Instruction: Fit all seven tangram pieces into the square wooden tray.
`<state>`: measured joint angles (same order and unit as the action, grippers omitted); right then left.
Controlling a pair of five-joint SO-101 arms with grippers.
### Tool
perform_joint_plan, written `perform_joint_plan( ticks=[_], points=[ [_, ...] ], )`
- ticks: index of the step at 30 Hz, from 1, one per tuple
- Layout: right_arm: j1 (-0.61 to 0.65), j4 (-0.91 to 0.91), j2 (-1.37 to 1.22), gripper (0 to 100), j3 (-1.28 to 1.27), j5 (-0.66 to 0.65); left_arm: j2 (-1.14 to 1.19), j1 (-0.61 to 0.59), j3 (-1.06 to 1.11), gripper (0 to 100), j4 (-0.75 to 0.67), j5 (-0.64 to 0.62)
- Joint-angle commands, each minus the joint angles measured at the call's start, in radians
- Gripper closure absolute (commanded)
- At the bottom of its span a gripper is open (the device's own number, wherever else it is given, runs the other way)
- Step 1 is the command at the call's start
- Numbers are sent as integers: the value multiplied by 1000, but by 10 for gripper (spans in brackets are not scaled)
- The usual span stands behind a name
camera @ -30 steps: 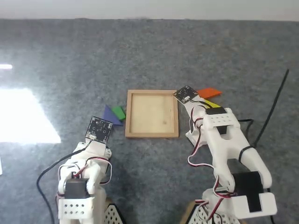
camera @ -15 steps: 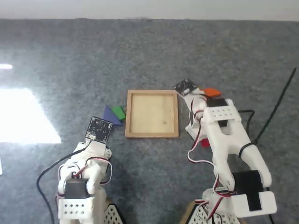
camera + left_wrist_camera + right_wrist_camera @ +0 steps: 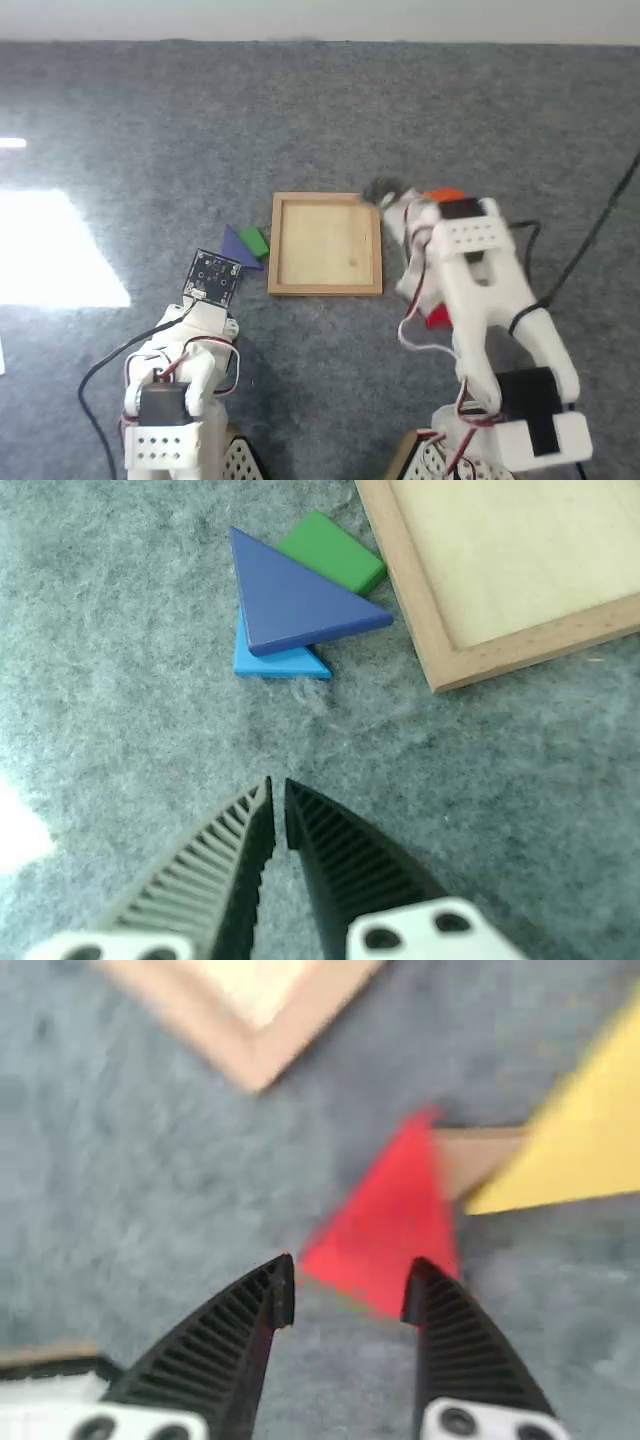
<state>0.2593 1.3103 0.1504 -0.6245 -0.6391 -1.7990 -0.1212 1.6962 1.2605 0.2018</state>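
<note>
The square wooden tray (image 3: 325,243) lies mid-table with nothing in it. Just off its left edge lie a dark blue triangle (image 3: 295,605), a green piece (image 3: 335,552) and a light blue piece (image 3: 275,660), the triangle partly on top of the light blue one. My left gripper (image 3: 278,785) is shut and holds nothing, hovering short of that pile. My right gripper (image 3: 350,1295) is open, and a red triangle (image 3: 390,1230) lies just ahead of its fingertips. A yellow piece (image 3: 590,1140) lies beside the red one, over a tan piece (image 3: 480,1155). An orange piece (image 3: 445,195) peeks out beyond the right arm (image 3: 470,260).
The grey felt mat covers the table. The tray's corner (image 3: 250,1060) lies beyond the red triangle. In the high view the red triangle (image 3: 437,318) shows beside the right arm. A black cable (image 3: 600,220) runs along the right side.
The right arm has raised and turned its wrist a little, uncovering the red triangle and hiding the yellow piece in the high view. The left arm has kept still.
</note>
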Motion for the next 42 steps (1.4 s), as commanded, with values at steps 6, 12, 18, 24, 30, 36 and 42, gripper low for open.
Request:
perform_joint_plan(
  ticks=[6,12,18,24,30,36,42],
  points=[
    [79,-196,338,630,-292,-18,-20,-3,-13,982,6,-5],
    [36,-168,341,630,-301,-29,-20,-3,-13,982,6,-5],
    [36,-205,323,630,-364,-83,-20,-3,-13,982,6,-5],
    [35,-320,196,630,-367,-83,-20,-3,-13,982,6,-5],
    [-53,-329,64,630,-292,-77,-20,-3,-13,982,6,-5],
    [-104,-318,44,630,-282,-78,-20,-3,-13,982,6,-5],
    [-93,-272,203,627,-308,-163,-20,-3,-13,982,6,-5]
  ],
)
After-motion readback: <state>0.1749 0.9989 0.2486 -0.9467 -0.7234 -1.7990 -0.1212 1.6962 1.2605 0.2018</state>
